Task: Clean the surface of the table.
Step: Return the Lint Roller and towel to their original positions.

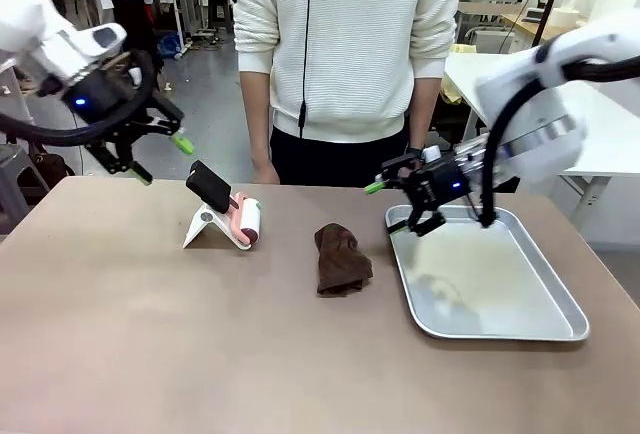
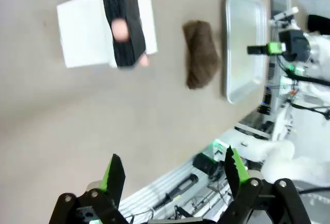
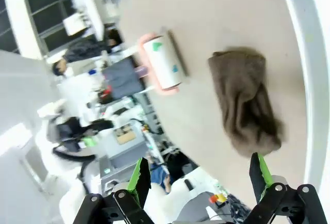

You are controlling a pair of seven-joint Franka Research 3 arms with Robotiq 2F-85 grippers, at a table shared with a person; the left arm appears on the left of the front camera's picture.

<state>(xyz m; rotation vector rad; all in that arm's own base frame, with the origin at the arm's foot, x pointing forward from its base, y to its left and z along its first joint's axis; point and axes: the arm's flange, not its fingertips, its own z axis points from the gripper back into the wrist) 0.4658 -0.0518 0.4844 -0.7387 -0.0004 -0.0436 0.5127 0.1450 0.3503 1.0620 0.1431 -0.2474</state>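
Observation:
The brownish table (image 1: 200, 344) carries a crumpled dark brown cloth (image 1: 342, 259) near its middle. My left gripper (image 1: 162, 158) hangs open and empty in the air above the table's far left, apart from everything. My right gripper (image 1: 395, 206) is open and empty too, hovering over the far left corner of the silver tray (image 1: 520, 329). In the left wrist view my left gripper (image 2: 174, 175) looks down on the table (image 2: 62, 110) and the cloth (image 2: 201, 53). The right wrist view has the right gripper (image 3: 200, 175) above the cloth (image 3: 247, 105).
A lint roller with a pink handle (image 1: 225, 204) leans on a white stand left of the cloth; it also appears as lint roller (image 3: 162, 61) and stand (image 2: 85, 28). The tray (image 2: 245, 48) lies bare at the right. A person in a white sweater (image 1: 345, 44) stands at the far edge.

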